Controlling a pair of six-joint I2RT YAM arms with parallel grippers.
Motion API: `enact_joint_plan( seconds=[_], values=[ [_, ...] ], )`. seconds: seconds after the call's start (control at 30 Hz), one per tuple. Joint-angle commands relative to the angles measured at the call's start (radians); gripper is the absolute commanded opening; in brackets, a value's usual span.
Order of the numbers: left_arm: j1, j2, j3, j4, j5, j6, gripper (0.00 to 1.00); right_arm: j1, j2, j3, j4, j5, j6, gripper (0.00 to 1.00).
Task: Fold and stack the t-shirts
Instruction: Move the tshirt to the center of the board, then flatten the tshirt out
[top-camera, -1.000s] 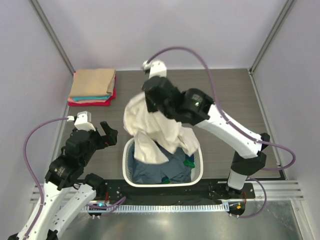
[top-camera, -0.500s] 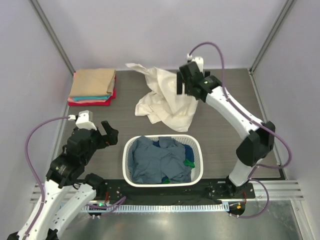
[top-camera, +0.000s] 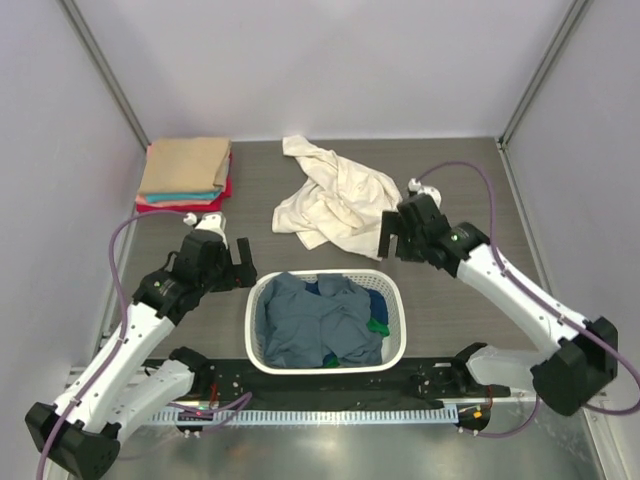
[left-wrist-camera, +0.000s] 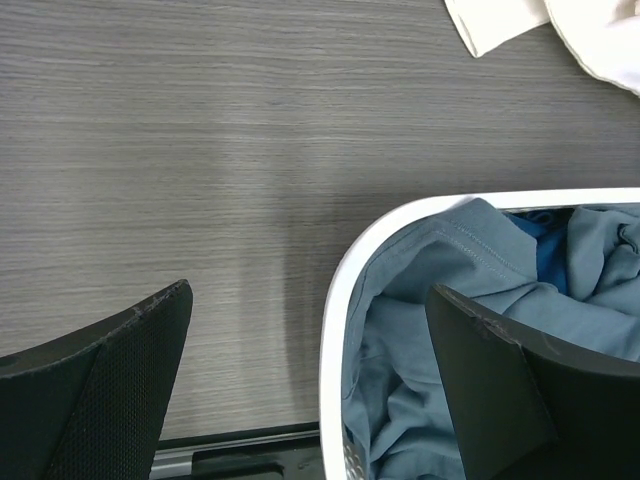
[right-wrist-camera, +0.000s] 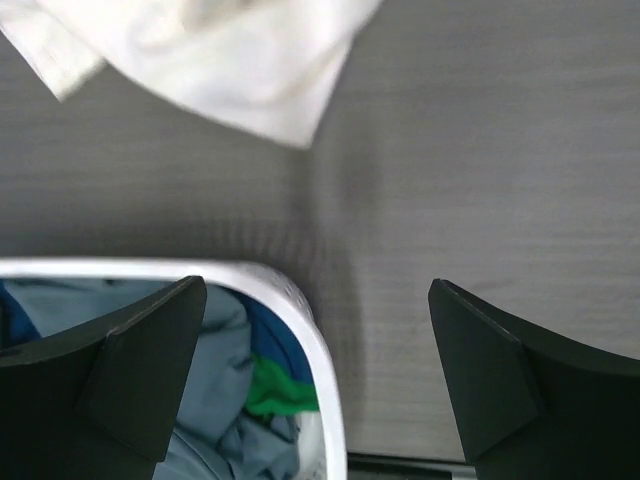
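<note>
While the left gripper (top-camera: 233, 262) and right gripper (top-camera: 392, 238) are held with jaws wide apart, empty, beside the basket (top-camera: 248, 325), the cream-white t-shirt (top-camera: 335, 200) is seen crumpled on the table (top-camera: 480, 190) beyond it

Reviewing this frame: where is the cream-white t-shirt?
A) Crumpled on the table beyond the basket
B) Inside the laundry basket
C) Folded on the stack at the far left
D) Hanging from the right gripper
A: the cream-white t-shirt lies crumpled and unfolded on the table, on the far side of the basket and outside its rim.
</note>
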Motion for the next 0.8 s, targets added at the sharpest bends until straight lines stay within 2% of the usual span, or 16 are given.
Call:
enact_joint_plan(
  seconds=[0.0, 0.13, 0.2, 0.23, 0.27, 0.37, 0.4, 0.6, 0.7, 0.73, 0.77],
  values=[
    [-0.001, -0.007, 0.018, 0.006, 0.008, -0.004, 1.0, 0.019, -0.053, -0.17, 0.012, -0.141, 0.099, 1.0],
    [-0.001, -0.004, 0.027, -0.005, -0.024, -0.007, 1.0, 0.083, -0.124, -0.342, 0.076, -0.226, 0.177, 0.93],
    [0.0, -0.023, 0.027, -0.009, -0.033, -0.009, 1.0, 0.134, -0.127, -0.362, 0.09, -0.214, 0.223, 0.85],
    [0.0, -0.033, 0.027, -0.011, -0.044, -0.01, 1.0, 0.189, -0.122, -0.373, 0.095, -0.204, 0.239, 0.77],
    [0.0, -0.046, 0.026, -0.012, -0.053, -0.012, 1.0, 0.214, -0.119, -0.376, 0.104, -0.191, 0.269, 0.53],
    [0.0, -0.095, 0.024, -0.015, -0.087, -0.016, 1.0, 0.291, -0.079, -0.385, 0.237, -0.213, 0.335, 0.09],
    [0.0, -0.106, 0.029, -0.02, -0.095, -0.019, 1.0, 0.303, -0.059, -0.377, 0.265, -0.224, 0.351, 0.02],
    [0.0, -0.14, 0.136, -0.147, -0.111, -0.073, 1.0, 0.406, 0.163, -0.168, 0.414, -0.116, 0.461, 0.01],
    [0.0, -0.177, 0.17, -0.186, -0.122, -0.076, 1.0, 0.462, 0.364, 0.013, 0.483, -0.12, 0.499, 0.01],
    [-0.001, -0.186, 0.183, -0.195, -0.125, -0.076, 1.0, 0.478, 0.484, 0.125, 0.5, -0.131, 0.513, 0.01],
    [0.0, -0.204, 0.194, -0.216, -0.13, -0.075, 1.0, 0.492, 0.537, 0.19, 0.512, -0.144, 0.526, 0.01]
  ],
)
